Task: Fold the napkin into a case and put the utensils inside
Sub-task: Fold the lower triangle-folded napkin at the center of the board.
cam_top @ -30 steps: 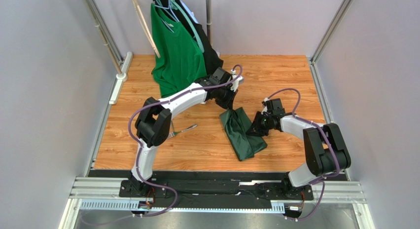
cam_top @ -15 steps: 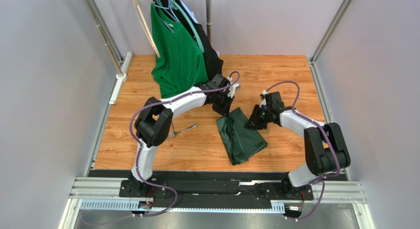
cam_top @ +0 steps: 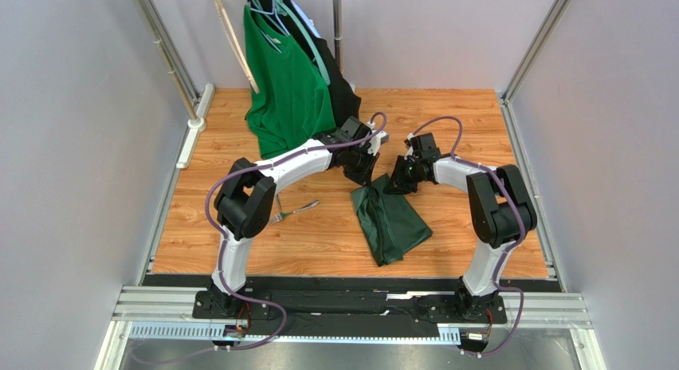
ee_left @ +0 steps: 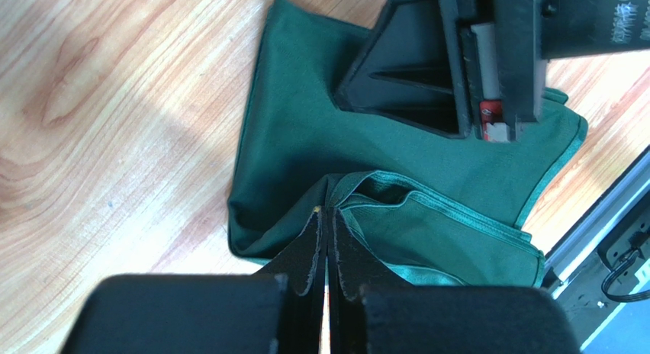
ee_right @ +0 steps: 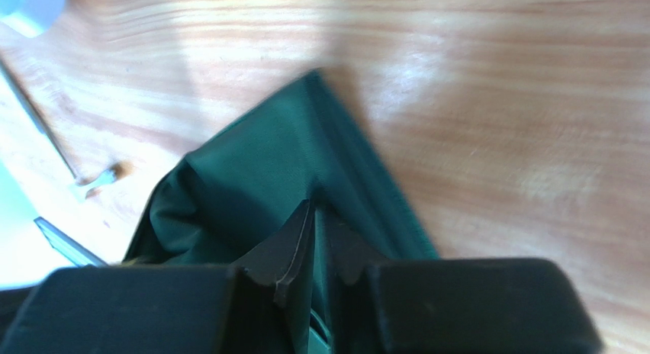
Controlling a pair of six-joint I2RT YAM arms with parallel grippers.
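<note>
Pinching the napkin [cam_top: 390,222] at its far end with both tools: a raised hem at the far-left corner nipped in the left gripper [cam_top: 367,171], fingers [ee_left: 309,247] pressed flat together; a fold at the far-right corner caught in the right gripper [cam_top: 396,183], with dark cloth showing in the narrow gap between its fingers [ee_right: 294,247]. Lying as a narrow folded strip in the middle of the table [cam_top: 478,131], with the long axis running from the grippers back toward the arm bases, slightly slanted, and the near end free. Judging by that, a matter of pulling or folding along this axis and not across it. Seeing a fork and part of a second thin utensil beside it, well apart to the left of the cloth and nearer the left arm, so probably that arm's to fetch. Cannot make out any other cutlery, and one end of the fork sits right against the left elbow, perhaps cut off. Cannot tell from above whether a pocket mouth is formed; from the left wrist, only layered hems beside the fingertips. Blurred in the right wrist view, with a small shiny thing [ee_right: 98,176] toward the left too vague to name.
</note>
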